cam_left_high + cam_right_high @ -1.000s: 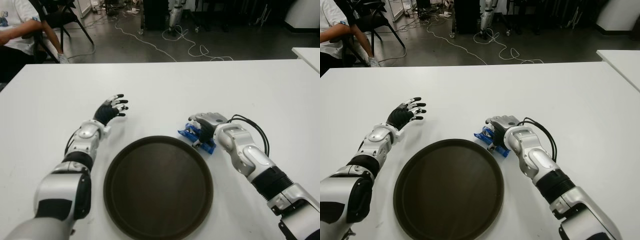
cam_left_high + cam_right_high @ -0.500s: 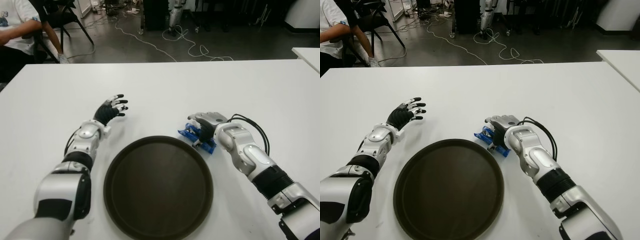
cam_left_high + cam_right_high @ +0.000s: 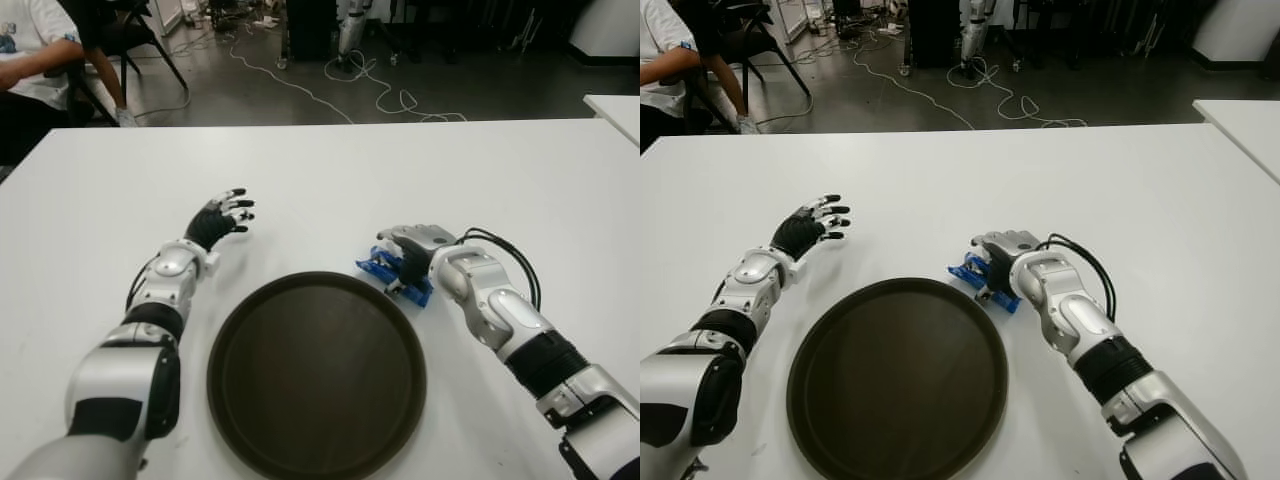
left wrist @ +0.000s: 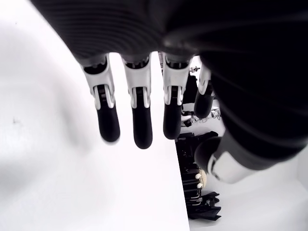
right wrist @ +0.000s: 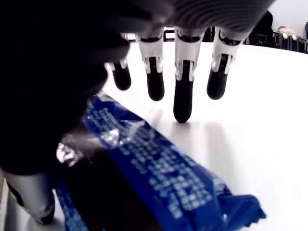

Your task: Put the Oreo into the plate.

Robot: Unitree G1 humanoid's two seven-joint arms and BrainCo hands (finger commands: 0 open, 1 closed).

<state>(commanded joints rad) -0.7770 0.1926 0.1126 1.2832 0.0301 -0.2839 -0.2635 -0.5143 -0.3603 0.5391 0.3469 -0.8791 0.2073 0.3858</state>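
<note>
The Oreo [image 3: 379, 266] is a blue packet lying on the white table [image 3: 330, 170], just off the far right rim of the round dark plate [image 3: 316, 372]. My right hand [image 3: 410, 252] is lowered over the packet's right part, palm down. In the right wrist view the packet [image 5: 159, 178] lies under the palm, and the fingers [image 5: 183, 103] reach straight past it toward the table without closing round it. My left hand [image 3: 224, 217] shows to the left of the plate, with its fingers [image 4: 139, 125] spread and nothing in them.
A seated person [image 3: 30, 50] and a chair are beyond the table's far left corner. Cables [image 3: 370, 90] trail on the floor behind the table. A second white table's corner [image 3: 615, 105] shows at the far right.
My left hand stays almost where it was beside the plate. The right hand and the Oreo packet stay almost where they were.
</note>
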